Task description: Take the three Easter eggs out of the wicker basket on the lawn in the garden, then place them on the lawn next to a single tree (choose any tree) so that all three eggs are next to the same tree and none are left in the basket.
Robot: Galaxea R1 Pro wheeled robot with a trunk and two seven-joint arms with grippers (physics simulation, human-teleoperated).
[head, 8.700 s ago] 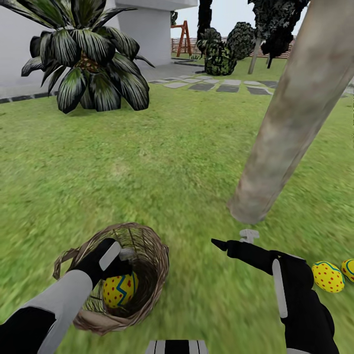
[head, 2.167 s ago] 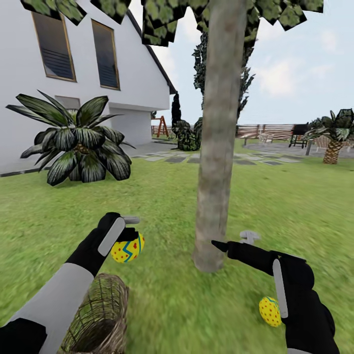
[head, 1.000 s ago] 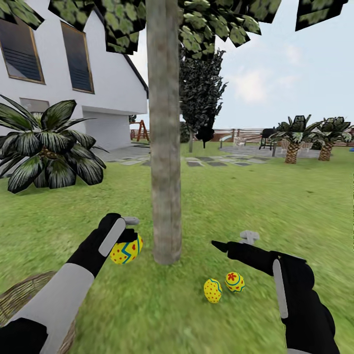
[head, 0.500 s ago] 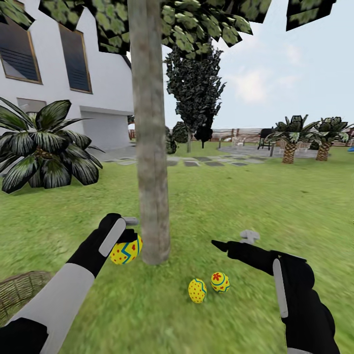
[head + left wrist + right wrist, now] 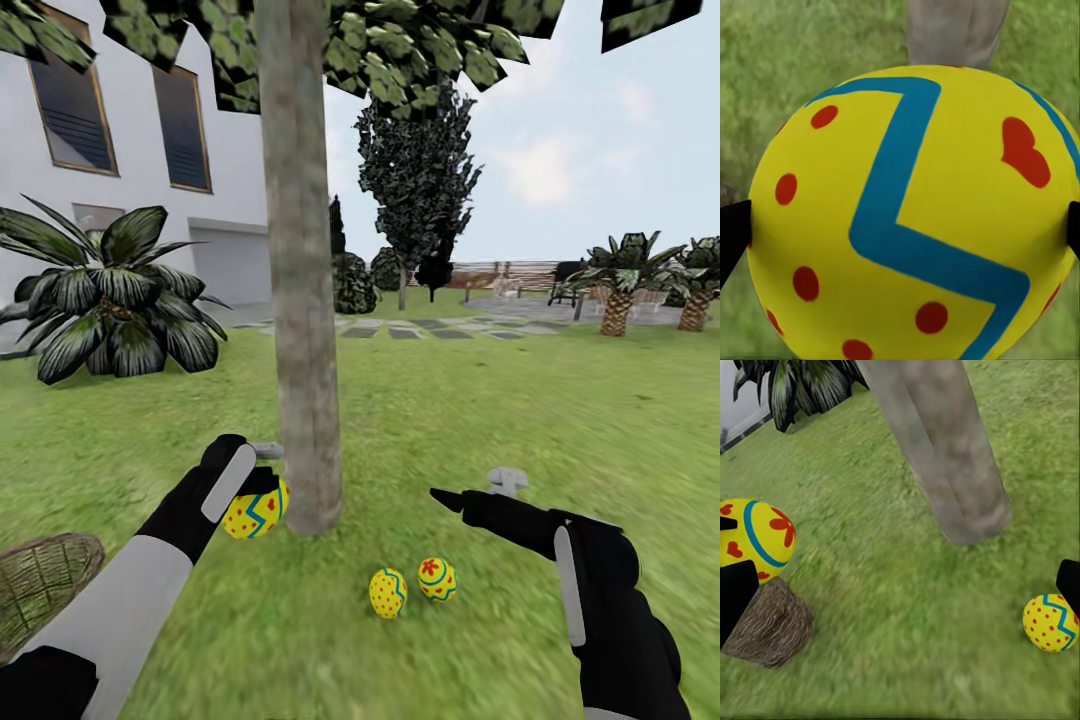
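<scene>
While the left end effector (image 5: 262, 478) pinches an egg (image 5: 256, 509), its wrist camera reveals the zigzag band (image 5: 916, 225); right end effector (image 5: 470, 491) spread

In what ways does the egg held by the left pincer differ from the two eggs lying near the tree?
The held egg is clamped in the left pincer above the grass; the two eggs on the lawn lie free near the tree trunk. The held egg is at the trunk's left in the head view, while the lawn pair sits to its right, close together. All three are yellow with blue bands and red marks.
</scene>
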